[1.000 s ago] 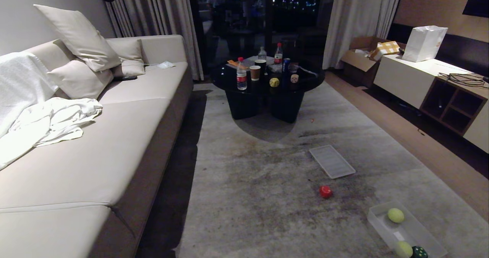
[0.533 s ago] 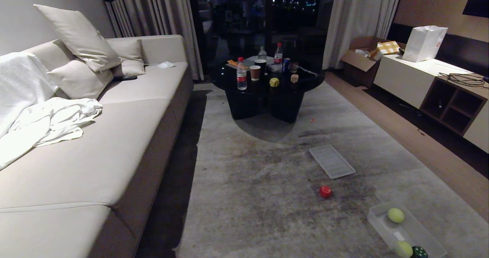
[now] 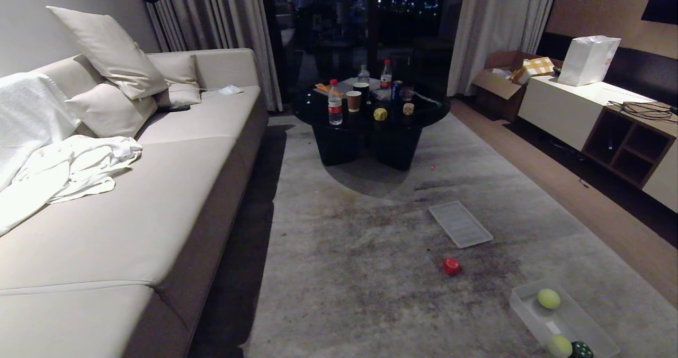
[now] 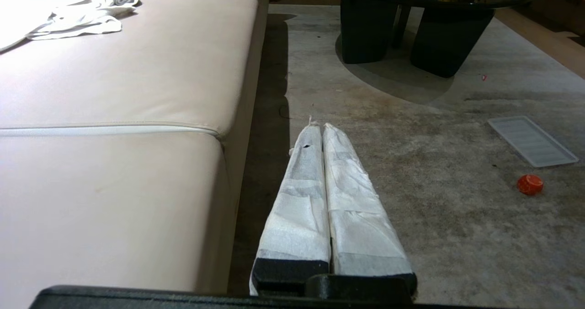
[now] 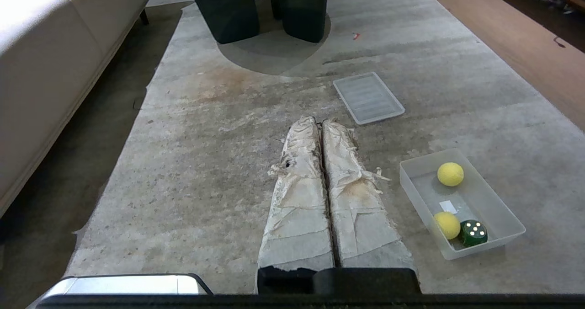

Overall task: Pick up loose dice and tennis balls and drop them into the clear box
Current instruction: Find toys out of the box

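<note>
Clear box: the clear box (image 3: 562,318) sits on the rug (image 3: 371,252) at the near right; its near corner is cut off by the head view's lower edge.
In the box: two tennis balls (image 3: 549,298) (image 3: 559,345) and the dark green die (image 5: 473,232), the die touching the nearer ball.
Lid: the lid (image 3: 460,223) lies flat on the rug, well apart from the box, toward the round black surface (image 3: 371,117).
Red die: the red die (image 3: 451,266) lies loose on the rug between lid and box.
On the surface: the yellow die (image 3: 380,114) and tan die (image 3: 408,109) stand near its front edge among bottles and cups.
Open room: bare rug runs between the sofa (image 3: 159,188) edge on the left and the wood floor on the right.
Left gripper: the left gripper (image 4: 317,128) hangs over the rug beside the sofa, jaws together, empty.
Right gripper: the right gripper (image 5: 318,122) hangs over mid-rug, jaws together, empty.
Hard to make out: pips on the far dice.
</note>
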Tool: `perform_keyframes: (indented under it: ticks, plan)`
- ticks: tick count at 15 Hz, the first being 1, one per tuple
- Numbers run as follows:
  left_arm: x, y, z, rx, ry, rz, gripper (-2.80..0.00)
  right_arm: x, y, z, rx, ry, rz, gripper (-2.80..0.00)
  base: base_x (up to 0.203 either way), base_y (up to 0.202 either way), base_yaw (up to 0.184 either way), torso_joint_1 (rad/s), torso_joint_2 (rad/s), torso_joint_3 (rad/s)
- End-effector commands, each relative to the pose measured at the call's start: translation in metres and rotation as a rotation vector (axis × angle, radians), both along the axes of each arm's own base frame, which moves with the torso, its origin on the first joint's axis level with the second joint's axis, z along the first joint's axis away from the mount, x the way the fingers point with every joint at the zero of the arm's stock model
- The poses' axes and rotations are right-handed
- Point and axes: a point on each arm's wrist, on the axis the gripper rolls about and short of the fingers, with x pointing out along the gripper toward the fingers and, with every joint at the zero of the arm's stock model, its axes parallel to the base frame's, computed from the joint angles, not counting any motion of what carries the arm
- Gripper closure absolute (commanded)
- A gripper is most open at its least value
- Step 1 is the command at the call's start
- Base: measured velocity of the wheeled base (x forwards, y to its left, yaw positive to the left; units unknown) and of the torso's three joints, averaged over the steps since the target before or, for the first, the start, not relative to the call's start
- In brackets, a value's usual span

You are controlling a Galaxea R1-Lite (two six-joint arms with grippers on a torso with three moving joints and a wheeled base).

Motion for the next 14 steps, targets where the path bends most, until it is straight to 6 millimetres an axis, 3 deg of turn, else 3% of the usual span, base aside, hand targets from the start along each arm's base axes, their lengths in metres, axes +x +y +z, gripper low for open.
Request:
perform_keyframes:
  ticks: [1,3,14]
  plan:
    - [0.0002,0.0000,-0.0002,-0.003,0.001,0.001,0.00,0.0001,0.0000,0.0000,0.001,0.001,-0.001,0.00,0.000,0.000,0.000,0.000,0.00,0.000]
    - [0.0002,0.0000,-0.0002,0.005,0.002,0.000,0.00,0.0001,0.0000,0.0000,0.001,0.001,0.001,0.00,0.045,0.000,-0.001,-0.001,0.00,0.003]
    - [0.0002,0.0000,-0.0004,-0.001,0.003,0.000,0.00,0.0001,-0.0001,0.0000,0.004,0.001,-0.001,0.00,0.185,0.000,0.000,0.001,0.00,0.003]
